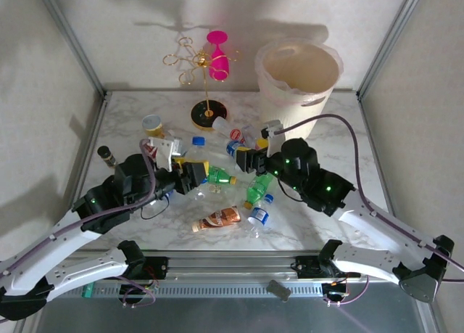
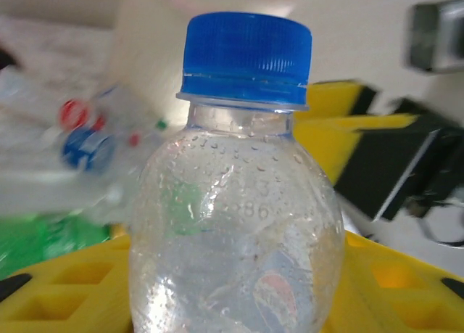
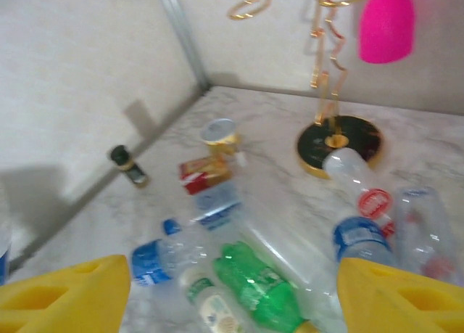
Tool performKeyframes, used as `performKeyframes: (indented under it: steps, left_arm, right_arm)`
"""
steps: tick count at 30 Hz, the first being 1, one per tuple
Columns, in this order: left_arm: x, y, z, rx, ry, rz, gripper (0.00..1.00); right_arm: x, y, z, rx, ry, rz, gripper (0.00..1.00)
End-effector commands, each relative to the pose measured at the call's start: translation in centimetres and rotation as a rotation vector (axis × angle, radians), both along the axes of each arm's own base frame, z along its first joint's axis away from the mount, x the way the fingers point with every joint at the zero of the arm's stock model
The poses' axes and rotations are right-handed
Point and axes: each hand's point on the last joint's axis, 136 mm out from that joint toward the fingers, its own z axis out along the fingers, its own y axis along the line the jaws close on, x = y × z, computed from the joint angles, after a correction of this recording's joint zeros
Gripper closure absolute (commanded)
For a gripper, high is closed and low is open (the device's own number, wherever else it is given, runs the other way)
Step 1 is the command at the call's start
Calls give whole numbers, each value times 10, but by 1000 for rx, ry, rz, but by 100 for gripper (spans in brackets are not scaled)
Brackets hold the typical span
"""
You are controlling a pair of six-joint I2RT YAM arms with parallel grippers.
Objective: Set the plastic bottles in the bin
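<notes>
Grips a clear blue-capped bottle [image 2: 232, 224] in the left gripper [image 1: 197, 173], yellow fingers [image 2: 58, 289] drawn in close against its sides. In the left wrist view, runs lengthwise up the frame, cap at the top and pointing away from the wrist, droplets on the inner wall. From above, sits at the left edge of the bottle pile [image 1: 217, 159] in the middle of the marble table [image 1: 326, 224], well apart from the bin [image 1: 297, 79]. Cannot tell from there whether lifted or resting on the table.

Holds the right gripper [image 3: 232, 300] wide open over the right side of the pile, nothing between its fingers, facing the left gripper across the bottles.

Among the rest, all lying on their sides:
- copper-brown bottle [image 1: 217, 218], nearest the arms, long axis roughly left to right
- first green bottle [image 1: 221, 177], between the two grippers
- second green bottle [image 1: 257, 190], slanting from far right to near left
- blue-labelled clear bottle [image 1: 259, 216], just beside the copper-brown one

Stands upright at the far right corner, the bin, mouth up. Behind the pile: gold wire stand [image 1: 196, 61] with pink glass [image 1: 217, 57]; to the left, yellow tub [image 1: 153, 122] and dark vial [image 1: 106, 155].
</notes>
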Motion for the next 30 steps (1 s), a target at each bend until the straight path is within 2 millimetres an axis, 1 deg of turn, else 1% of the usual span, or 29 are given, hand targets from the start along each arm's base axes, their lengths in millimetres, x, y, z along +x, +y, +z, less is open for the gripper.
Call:
performKeyframes:
  steps: [1, 3, 6, 9, 12, 15, 18, 23, 27, 30]
  left_arm:
    - [-18, -20, 64, -185, -178, -168, 59]
    - [-23, -24, 77, -249, -204, -201, 59]
    - [-26, -27, 90, -324, -229, -225, 59]
    - [-30, -32, 101, -387, -242, -264, 59]
    - [-32, -38, 106, -428, -241, -302, 59]
    - [-34, -42, 109, -451, -241, -327, 60]
    - [-35, -44, 111, -468, -238, -345, 60]
    - [-33, -49, 107, -463, -224, -354, 60]
    - [-33, -52, 106, -475, -218, -369, 61]
    - [-33, -55, 102, -475, -208, -378, 61]
  right_arm:
    - [-36, 4, 43, 175, -37, 221, 21]
    - [-57, 2, 57, 239, -71, 334, 18]
    - [-87, 2, 75, 319, -122, 482, 13]
    - [-106, 9, 84, 379, -108, 611, 7]
    - [-115, 17, 90, 411, -84, 698, 2]
    - [-114, 23, 94, 424, -72, 727, 1]
    - [-116, 32, 93, 425, -48, 778, 1]
    - [-124, 42, 93, 424, -37, 846, 6]
    - [-122, 47, 91, 432, -23, 848, 10]
    - [-124, 48, 94, 449, -21, 863, 13]
